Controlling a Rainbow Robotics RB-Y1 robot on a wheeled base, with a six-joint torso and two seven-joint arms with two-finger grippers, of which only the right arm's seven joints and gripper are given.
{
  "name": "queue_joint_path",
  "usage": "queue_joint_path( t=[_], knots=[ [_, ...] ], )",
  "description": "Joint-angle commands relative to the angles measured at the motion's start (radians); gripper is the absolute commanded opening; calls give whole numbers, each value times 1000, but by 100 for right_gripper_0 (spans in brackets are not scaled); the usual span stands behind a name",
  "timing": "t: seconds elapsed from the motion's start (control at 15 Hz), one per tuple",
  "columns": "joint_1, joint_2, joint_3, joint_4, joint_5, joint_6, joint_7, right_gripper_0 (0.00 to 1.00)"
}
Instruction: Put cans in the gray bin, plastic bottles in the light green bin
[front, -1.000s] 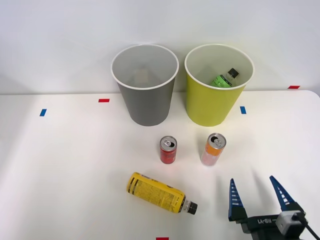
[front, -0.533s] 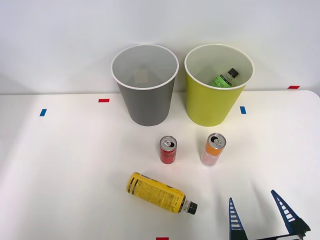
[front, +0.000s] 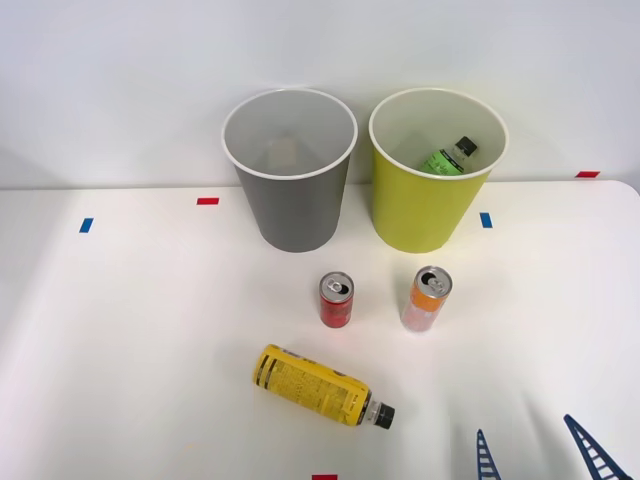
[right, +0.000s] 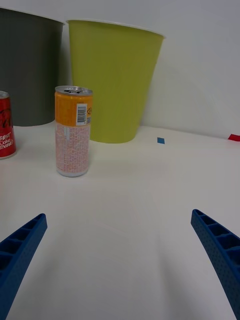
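Observation:
Two cans stand upright mid-table: a short red can (front: 336, 299) (right: 5, 132) and a taller orange and white can (front: 428, 298) (right: 73, 131). Behind them stand the gray bin (front: 291, 170) (right: 27, 70) and the light green bin (front: 432, 170) (right: 112, 80), which holds a green-label bottle (front: 449, 157). A yellow-label bottle (front: 320, 386) with a black cap lies on its side nearer the front. My right gripper (front: 541, 455) (right: 120, 260) hangs open at the front right edge, well short of the orange can, with nothing between its fingers.
The white table (front: 140, 330) carries small tape marks: blue (front: 86, 225) (front: 486, 219), red (front: 208, 201) (front: 588, 174) and one at the front edge (front: 324, 477). A white wall rises behind the bins.
My right gripper has drawn back toward the front edge and slightly right, so just its open fingertips remain in the front view. The cans, bottles and bins have not moved.

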Motion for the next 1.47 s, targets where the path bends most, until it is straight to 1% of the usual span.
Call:
queue_joint_path(
  t=[0.07, 0.27, 1.47],
  knots=[
    [28, -5, 21, 0, -8, -23, 0, 100],
    [26, -10, 47, -2, -10, -30, -4, 100],
    [29, -10, 40, 0, -5, -33, 5, 100]
  ],
)
